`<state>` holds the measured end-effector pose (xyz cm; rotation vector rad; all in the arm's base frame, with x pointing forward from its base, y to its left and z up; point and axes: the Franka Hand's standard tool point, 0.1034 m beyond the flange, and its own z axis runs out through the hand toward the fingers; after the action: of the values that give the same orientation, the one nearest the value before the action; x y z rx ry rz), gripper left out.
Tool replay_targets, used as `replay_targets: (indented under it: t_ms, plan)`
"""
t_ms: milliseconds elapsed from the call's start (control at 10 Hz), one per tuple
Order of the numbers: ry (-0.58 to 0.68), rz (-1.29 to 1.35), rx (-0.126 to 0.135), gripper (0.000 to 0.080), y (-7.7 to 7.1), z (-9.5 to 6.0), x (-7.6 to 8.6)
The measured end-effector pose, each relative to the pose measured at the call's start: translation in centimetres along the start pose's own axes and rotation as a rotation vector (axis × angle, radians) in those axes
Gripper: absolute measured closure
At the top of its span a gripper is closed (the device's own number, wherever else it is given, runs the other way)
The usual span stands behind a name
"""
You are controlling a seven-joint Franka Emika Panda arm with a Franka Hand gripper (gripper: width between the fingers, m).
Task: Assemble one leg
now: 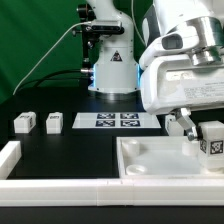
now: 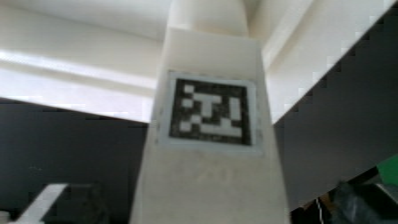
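The tool (image 1: pixel 198 130) has its jaws open around the leg (image 1: pixel 212 140), which stands upright between them and fills the wrist view with its tag. Just below the tool lies the tray (image 1: pixel 150 158). Well off to the exterior view's left of the tool, two spare legs (image 1: pixel 24 123) and the marker board (image 1: pixel 117 121) rest on the dark surface (image 1: pixel 70 150).
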<state>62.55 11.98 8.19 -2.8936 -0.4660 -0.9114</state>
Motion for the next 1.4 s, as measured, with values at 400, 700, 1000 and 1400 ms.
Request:
replay_targets:
  t_ms: [400,700,1000,1400]
  plan:
    - [-0.028,-0.003,0.005,0.0150,0.2,-0.8,0.6]
    - [-0.030,-0.003,0.006,0.0150,0.2,-0.8,0.5]
    - [-0.087,-0.006,0.026,0.0150,-0.2,-0.7,0.4]
    - [-0.454,0.029,0.112,0.0150,-2.0,-1.2,0.3]
